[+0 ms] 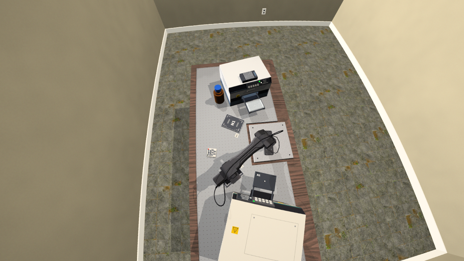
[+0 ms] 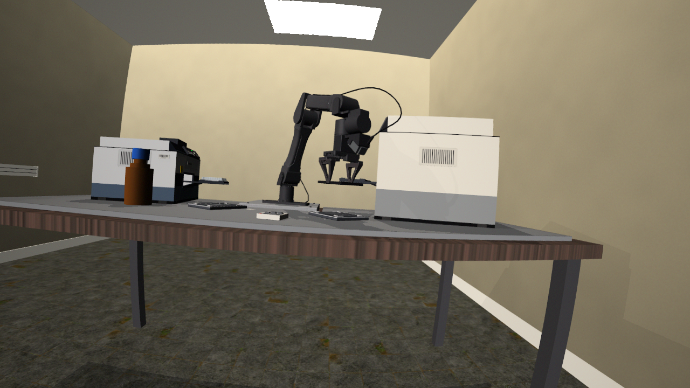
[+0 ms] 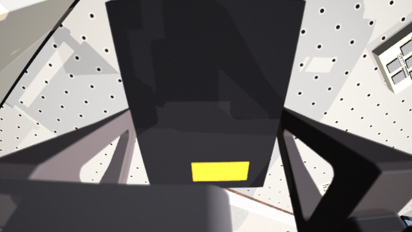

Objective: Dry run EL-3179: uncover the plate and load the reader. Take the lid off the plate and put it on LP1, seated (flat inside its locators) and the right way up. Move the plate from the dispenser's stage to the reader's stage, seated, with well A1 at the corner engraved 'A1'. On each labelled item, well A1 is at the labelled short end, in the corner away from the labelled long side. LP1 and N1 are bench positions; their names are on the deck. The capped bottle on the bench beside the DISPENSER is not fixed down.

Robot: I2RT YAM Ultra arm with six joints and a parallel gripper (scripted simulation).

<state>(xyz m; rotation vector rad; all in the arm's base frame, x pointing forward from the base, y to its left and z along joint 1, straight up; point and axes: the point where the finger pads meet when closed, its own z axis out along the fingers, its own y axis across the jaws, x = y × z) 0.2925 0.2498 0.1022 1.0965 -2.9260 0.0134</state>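
1. I have the pincer point(image 1: 231, 177) point(image 2: 340, 180) point(image 3: 206, 115) closed on the lid point(image 2: 340, 182) point(image 3: 206, 80), one finger at each side edge; a yellow patch point(image 3: 220, 171) shows on the lid's dark face.
2. I see the lid held level above LP1 point(image 1: 227, 183) point(image 2: 337, 215), apart from it; the arm hides most of LP1 from the top, so I can't fairly judge alignment.
3. My uncovered plate point(image 1: 254, 105) point(image 2: 213, 179) sits on the dispenser's point(image 1: 244, 73) point(image 2: 124, 167) stage.
4. I see the reader's stage point(image 1: 264, 181) extended, without a plate.
5. The capped bottle point(image 1: 219, 95) point(image 2: 138, 185) stands upright beside the dispenser.
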